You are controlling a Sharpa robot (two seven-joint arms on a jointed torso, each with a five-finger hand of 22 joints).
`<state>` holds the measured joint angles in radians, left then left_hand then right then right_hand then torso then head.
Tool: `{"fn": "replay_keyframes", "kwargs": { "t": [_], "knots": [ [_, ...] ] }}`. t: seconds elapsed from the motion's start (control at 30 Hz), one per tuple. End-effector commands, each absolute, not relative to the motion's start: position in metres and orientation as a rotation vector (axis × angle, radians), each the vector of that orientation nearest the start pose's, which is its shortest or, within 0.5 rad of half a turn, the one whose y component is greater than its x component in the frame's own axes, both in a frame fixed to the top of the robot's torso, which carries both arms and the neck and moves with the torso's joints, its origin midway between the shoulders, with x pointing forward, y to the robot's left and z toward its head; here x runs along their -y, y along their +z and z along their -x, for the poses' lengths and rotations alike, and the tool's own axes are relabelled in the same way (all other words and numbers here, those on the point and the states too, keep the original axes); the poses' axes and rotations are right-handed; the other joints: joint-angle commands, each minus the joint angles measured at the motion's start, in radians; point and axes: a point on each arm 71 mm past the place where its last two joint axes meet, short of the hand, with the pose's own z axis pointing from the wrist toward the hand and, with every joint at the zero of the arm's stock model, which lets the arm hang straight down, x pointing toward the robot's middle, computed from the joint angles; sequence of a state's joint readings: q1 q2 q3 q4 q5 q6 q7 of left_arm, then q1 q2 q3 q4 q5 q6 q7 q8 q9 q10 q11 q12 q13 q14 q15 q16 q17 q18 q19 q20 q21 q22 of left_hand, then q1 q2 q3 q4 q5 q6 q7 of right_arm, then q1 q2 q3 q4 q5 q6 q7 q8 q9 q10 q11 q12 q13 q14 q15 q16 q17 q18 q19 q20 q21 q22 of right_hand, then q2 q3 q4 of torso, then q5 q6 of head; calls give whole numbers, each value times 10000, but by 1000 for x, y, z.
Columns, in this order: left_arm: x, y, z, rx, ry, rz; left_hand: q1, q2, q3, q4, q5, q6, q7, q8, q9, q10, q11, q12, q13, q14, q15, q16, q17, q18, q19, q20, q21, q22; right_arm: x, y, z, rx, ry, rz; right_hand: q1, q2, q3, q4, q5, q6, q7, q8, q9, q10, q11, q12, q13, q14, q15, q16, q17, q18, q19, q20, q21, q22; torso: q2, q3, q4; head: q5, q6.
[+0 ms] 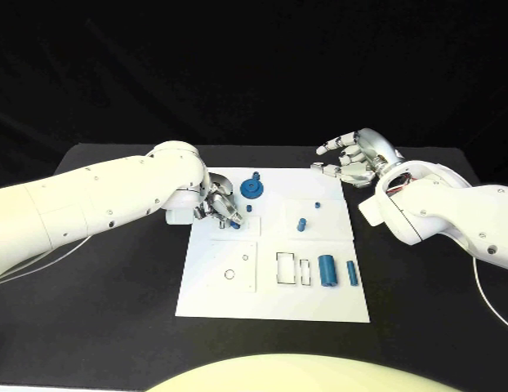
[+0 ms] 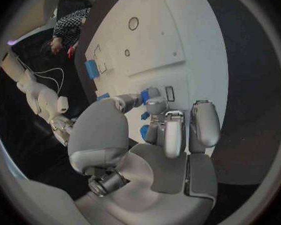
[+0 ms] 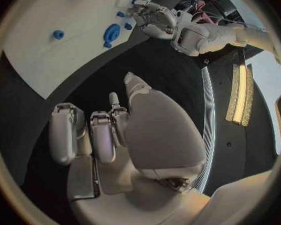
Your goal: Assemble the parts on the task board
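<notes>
Head view: white board (image 1: 213, 296) lies in the middle of the black table (image 1: 113, 310). My left hand (image 1: 216, 202) sits low over the board's far left corner, fingers curled down toward the surface. From the left wrist view, my left fingers (image 2: 168, 130) bend over the board (image 2: 197, 50) with small blue pieces (image 2: 144, 131) showing between and just beyond them; whether I am pinching one or only touching it, I cannot tell.

My right hand (image 1: 354, 159) hangs off the board, past its far right corner, over bare table. Fingers are apart and loosely bent, nothing in them. Right wrist view agrees: my right fingers (image 3: 100, 137) are spread over black table with nothing between them, and my other hand (image 3: 154, 19) shows at the board's (image 3: 53, 60) corner.

Pieces on the board: a round blue disc (image 1: 251, 188) just beside my left hand, on its right. One small blue peg (image 1: 302, 223) near the middle, a smaller one (image 1: 318, 202) beyond it. Along the near right part, a blue cylinder (image 1: 327, 269) and a thinner blue rod (image 1: 352, 272) lie side by side, apart, next to a rectangular outline (image 1: 286, 268). A small ring mark (image 1: 229, 275) sits on the near left panel.
</notes>
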<state>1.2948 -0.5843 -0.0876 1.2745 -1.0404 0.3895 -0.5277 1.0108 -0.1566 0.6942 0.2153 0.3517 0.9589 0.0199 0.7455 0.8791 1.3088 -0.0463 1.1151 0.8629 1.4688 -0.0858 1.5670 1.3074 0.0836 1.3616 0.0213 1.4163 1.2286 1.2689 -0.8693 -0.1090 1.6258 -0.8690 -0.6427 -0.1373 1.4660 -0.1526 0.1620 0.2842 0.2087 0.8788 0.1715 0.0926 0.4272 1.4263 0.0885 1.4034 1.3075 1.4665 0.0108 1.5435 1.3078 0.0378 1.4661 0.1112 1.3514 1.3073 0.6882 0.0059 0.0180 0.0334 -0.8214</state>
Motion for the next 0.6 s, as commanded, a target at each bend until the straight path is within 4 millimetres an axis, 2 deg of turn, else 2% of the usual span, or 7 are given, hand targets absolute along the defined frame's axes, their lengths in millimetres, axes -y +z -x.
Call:
{"fn": "replay_keyframes", "kwargs": {
  "t": [0.03, 0.2, 0.6],
  "knots": [
    [-157, -226, -513, -25345, -3029, -635, -88, 47, 1222, -1329, -43, 42, -25, -2, -20, 31, -7, 31, -17, 1020, -79, 38, 2634, -119, 79, -8, 2, 13, 205, -166, -477, -15683, 8395, -5124, -17, 6, 90, -7, -56, 79, 9, 50, 17, -82, -23, -41, 956, 882, 0, -41, 2049, 153, -23, 26, -65, 1271, -3, 2, 0, -4, -1],
    [-157, -227, -514, -25337, -2997, -631, -246, 53, 797, -1107, -96, 71, -40, -19, -42, 28, -15, 50, -3, 1020, -84, 38, 2634, -119, 84, -15, -12, 12, 205, -166, -476, -15679, 8403, -5120, -17, 6, 90, -7, -56, 79, 9, 50, 17, -82, -23, -41, 956, 882, 0, -41, 2049, 153, -23, 26, -65, 1271, -2, -1, -3, -17, -5],
    [-157, -227, -513, -25366, -2988, -669, -438, -151, -320, -606, -171, 132, -68, -73, -101, 3, -33, 87, 15, 1020, -101, 38, 2634, -124, 107, -31, -33, 31, 206, -166, -477, -15655, 8397, -5101, -27, -1, 95, 0, -59, 79, 9, 51, 17, -98, -23, -59, 939, 881, -1, -44, 2045, 159, -35, 24, -94, 1254, -3, -8, 2, -36, -8]
  ]
}}
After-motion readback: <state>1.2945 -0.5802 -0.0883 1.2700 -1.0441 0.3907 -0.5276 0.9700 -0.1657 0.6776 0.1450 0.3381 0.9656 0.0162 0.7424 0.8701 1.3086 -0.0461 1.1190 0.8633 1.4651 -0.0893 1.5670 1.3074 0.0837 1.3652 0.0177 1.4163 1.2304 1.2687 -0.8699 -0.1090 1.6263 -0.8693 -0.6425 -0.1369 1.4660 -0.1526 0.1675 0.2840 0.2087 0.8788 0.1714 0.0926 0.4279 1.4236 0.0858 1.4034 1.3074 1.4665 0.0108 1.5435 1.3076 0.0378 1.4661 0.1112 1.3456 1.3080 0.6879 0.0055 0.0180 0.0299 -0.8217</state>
